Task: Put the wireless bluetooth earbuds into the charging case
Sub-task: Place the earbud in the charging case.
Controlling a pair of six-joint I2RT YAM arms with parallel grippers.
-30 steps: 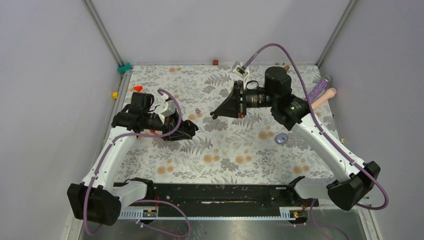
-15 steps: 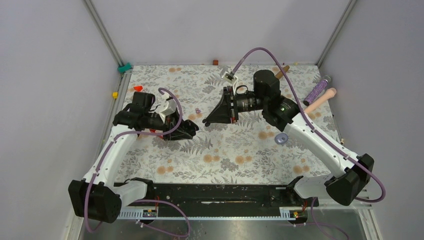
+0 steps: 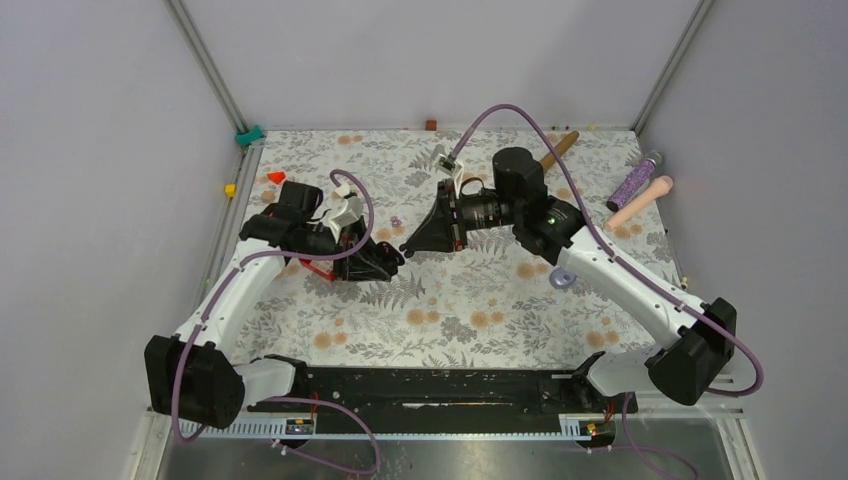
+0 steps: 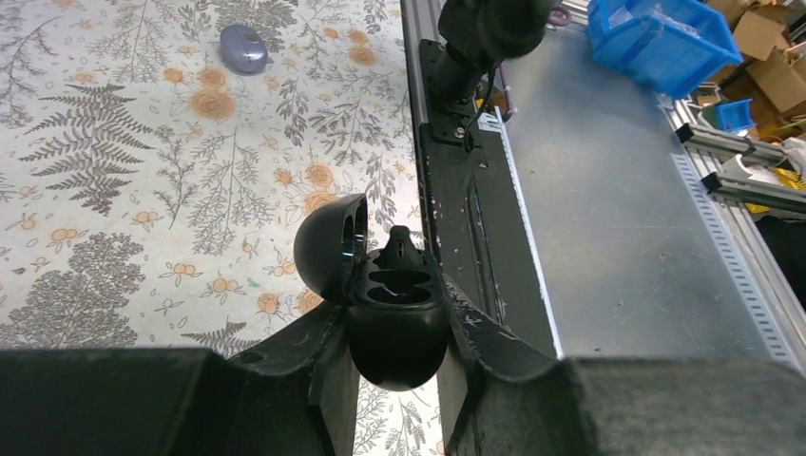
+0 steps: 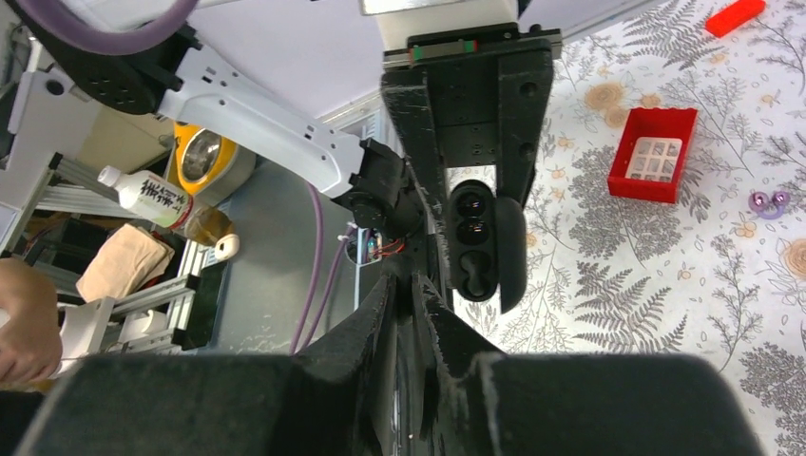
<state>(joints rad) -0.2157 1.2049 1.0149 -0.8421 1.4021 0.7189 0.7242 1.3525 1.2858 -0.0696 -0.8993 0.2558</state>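
My left gripper (image 4: 394, 309) is shut on the black charging case (image 4: 394, 332). The case's lid (image 4: 328, 249) is swung open and two empty sockets face up. From the right wrist view the same case (image 5: 475, 242) hangs between the left fingers (image 5: 518, 104). My right gripper (image 5: 418, 285) is shut, its tips just beside the case's open mouth (image 3: 405, 247). Whether a black earbud is pinched between them is hidden. Two pale purple earbuds (image 5: 768, 201) lie together on the floral mat (image 3: 396, 220).
A red tray (image 5: 656, 152) sits on the mat behind the left gripper. A lilac round case (image 3: 562, 276) lies under the right forearm. A red wedge (image 3: 276, 177) lies at the back left. A wooden stick (image 3: 558, 150), glittery tube (image 3: 634, 180) and pink peg (image 3: 642, 200) lie at the back right.
The right arm has swung left, bringing its shut gripper up to the case. The left gripper has barely moved with the case.
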